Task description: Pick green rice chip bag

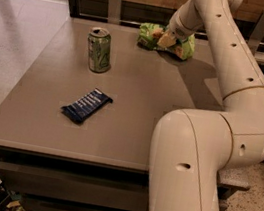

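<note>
The green rice chip bag lies on the grey table near its far edge, bright green and crumpled. My gripper comes down from the arm above and sits right on the middle of the bag, covering part of it. The bag rests on the table top.
A green drink can stands upright at the table's left back. A flat dark blue wrapped bar lies nearer the front left. My arm's large cream links fill the right side. A wooden wall with metal brackets runs behind the table.
</note>
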Available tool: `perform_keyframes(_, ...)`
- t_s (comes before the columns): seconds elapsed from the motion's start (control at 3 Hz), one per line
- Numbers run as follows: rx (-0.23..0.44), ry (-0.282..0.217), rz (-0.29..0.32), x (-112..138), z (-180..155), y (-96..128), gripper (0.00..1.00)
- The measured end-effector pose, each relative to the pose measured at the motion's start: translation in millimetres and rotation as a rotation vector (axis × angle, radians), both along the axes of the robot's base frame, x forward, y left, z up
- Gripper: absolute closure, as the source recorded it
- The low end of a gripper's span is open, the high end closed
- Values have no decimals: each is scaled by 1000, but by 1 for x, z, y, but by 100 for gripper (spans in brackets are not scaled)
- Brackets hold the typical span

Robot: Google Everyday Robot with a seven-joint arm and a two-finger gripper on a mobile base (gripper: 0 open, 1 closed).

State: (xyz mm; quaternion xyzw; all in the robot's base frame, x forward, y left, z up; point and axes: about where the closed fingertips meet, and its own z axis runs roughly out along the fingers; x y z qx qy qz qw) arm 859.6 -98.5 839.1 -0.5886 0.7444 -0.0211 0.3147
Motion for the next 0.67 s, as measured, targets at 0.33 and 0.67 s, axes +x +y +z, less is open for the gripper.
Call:
perform_keyframes(0.33, 3, 4, 3, 0, -3, 1, 100)
perform_keyframes(0.67, 3, 4, 3, 0, -2, 2, 100)
